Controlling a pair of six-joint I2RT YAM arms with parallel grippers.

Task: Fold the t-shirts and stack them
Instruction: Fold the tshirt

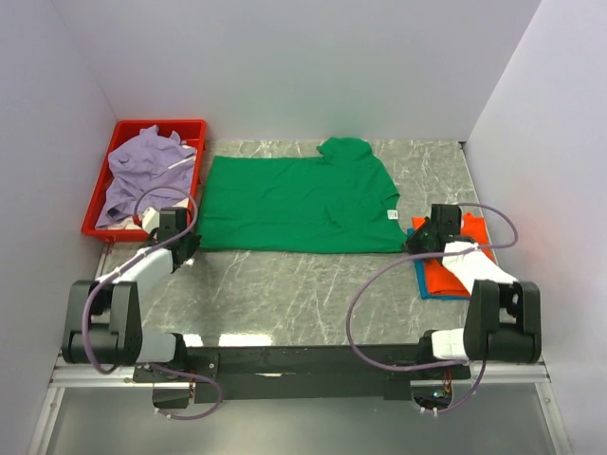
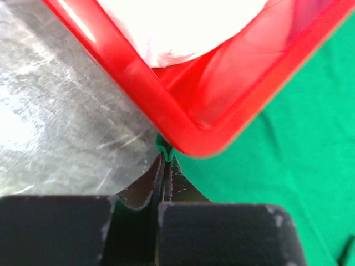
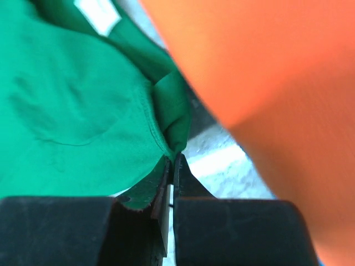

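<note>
A bright green t-shirt [image 1: 299, 204] lies spread flat across the middle of the marble table. My left gripper [image 1: 187, 248] is shut on its near left corner, a green fold pinched between the fingertips [image 2: 165, 157] beside the tray's corner. My right gripper [image 1: 414, 243] is shut on its near right corner [image 3: 176, 151]. A folded orange t-shirt [image 1: 455, 265] lies on a blue one at the right, under my right arm; it fills the right of the right wrist view [image 3: 266, 83]. A lavender t-shirt [image 1: 147, 171] is heaped in the red tray with white cloth [image 2: 183, 27].
The red plastic tray [image 1: 98, 227] stands at the back left, its corner [image 2: 205, 138] right above my left fingertips. White walls close the table at the back and both sides. Bare marble [image 1: 303, 294] lies between the green shirt and the arm bases.
</note>
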